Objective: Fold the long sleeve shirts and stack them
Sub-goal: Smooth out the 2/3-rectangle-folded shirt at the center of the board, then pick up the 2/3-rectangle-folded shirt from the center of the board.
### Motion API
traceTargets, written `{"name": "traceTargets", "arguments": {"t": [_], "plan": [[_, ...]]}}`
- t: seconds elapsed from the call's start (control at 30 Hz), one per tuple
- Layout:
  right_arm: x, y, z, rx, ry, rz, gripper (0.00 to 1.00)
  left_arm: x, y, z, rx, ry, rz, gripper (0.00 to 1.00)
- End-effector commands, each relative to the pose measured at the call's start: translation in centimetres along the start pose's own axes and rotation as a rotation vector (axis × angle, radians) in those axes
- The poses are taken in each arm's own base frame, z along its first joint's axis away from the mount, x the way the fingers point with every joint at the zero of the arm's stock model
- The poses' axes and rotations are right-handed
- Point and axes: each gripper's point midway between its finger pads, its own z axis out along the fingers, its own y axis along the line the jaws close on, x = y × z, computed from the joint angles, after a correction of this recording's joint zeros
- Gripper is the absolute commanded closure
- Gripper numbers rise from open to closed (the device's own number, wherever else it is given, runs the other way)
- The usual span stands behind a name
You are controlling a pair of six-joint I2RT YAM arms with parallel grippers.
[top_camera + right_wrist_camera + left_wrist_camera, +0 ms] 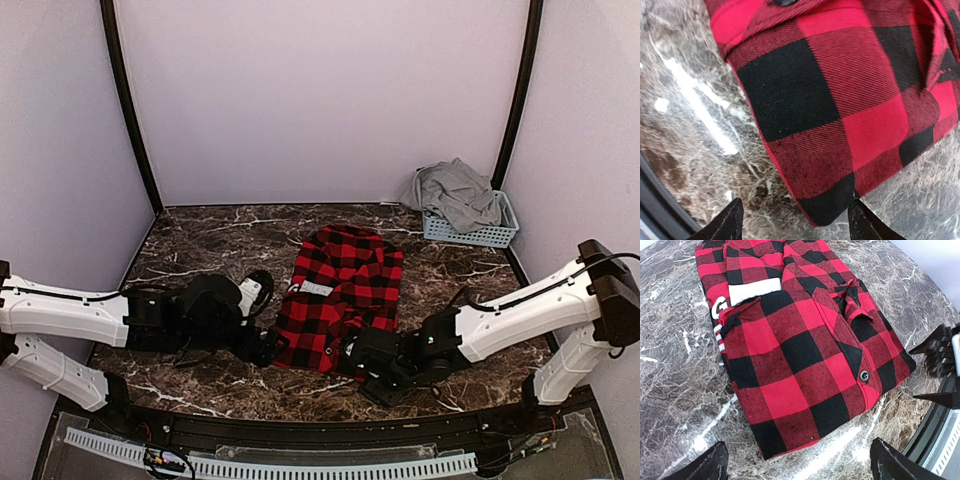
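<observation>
A red-and-black check long sleeve shirt lies folded flat on the marble table, with white letters showing at its left fold. My left gripper is open at the shirt's near left corner; in the left wrist view the shirt ends just ahead of the spread fingers. My right gripper is open at the near right corner; in the right wrist view the shirt corner lies between the fingertips, low on the table. A plain grey shirt lies heaped in the basket.
A pale blue slatted basket stands at the back right corner. Dark marble tabletop surrounds the shirt. The right gripper's ridged pads show at the right edge of the left wrist view. The enclosure walls stand close on each side.
</observation>
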Motion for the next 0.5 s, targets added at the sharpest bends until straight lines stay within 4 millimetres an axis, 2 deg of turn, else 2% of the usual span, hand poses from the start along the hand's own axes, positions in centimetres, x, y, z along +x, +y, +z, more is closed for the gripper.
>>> {"name": "traceTargets", "arguments": {"t": [0.0, 0.13, 0.47], "plan": [[-0.7, -0.3, 1.0, 0.058, 0.015, -0.120, 0.33, -1.1, -0.1, -0.5, 0.039, 0.014, 0.029, 0.03], [-0.3, -0.3, 2.1, 0.039, 0.052, -0.131, 0.36, -1.3, -0.4, -0.6, 0.073, 0.009, 0.027, 0.03], [0.6, -1.3, 3.4, -0.026, 0.138, -0.061, 0.45, -0.2, -0.9, 0.0, 0.109, 0.054, 0.045, 0.05]]}}
